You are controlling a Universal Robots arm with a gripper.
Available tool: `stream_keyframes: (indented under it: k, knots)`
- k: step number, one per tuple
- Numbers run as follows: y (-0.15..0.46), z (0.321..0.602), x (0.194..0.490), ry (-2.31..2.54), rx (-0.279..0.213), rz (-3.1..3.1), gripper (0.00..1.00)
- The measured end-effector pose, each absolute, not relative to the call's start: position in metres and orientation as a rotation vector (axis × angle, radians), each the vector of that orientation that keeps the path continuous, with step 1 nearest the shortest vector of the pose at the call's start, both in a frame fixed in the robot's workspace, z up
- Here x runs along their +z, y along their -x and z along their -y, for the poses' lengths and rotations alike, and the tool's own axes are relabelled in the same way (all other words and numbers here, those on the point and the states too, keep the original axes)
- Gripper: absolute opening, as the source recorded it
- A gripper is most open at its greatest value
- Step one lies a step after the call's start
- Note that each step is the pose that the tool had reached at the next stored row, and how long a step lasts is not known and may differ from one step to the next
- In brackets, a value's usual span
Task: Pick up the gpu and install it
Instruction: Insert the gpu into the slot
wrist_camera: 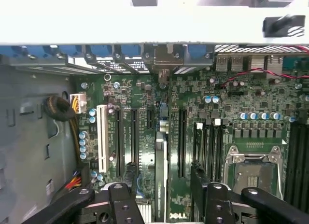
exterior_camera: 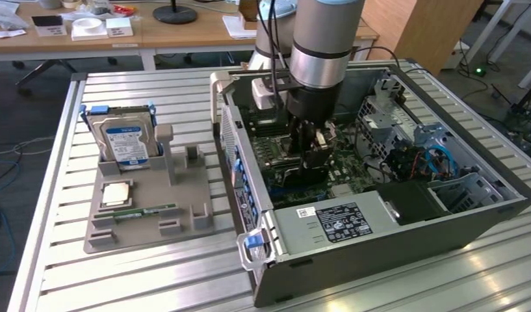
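"Gpu [wrist_camera: 161,178], the thin dark circuit card with the pale metal bracket: where is it?"

"Standing on edge in a slot of the green motherboard [wrist_camera: 130,96], inside the open grey metal computer case [exterior_camera: 378,227]. Its bracket end meets the case's rear wall."

"And the black gripper [wrist_camera: 164,185]?"

"Down inside the case, just above the board. Its jaws are spread wide, one finger [wrist_camera: 129,185] on each side of the card, neither touching it."

"Anything outside the case?"

"On the exterior view's left, a silver hard drive with a blue-white label [exterior_camera: 125,140] stands upright in a grey plastic holder [exterior_camera: 187,224] on the slatted metal table [exterior_camera: 117,286]."
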State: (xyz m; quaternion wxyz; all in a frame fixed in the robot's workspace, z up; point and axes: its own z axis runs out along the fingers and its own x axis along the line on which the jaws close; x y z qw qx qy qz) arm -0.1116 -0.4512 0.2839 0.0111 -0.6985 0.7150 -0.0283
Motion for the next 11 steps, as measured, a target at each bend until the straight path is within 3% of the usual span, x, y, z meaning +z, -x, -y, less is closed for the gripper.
stream_keyframes:
  k: [11]
  knots:
    - [0.112, 0.451, 0.32, 2.174, -0.098, -2.226, 0.57]
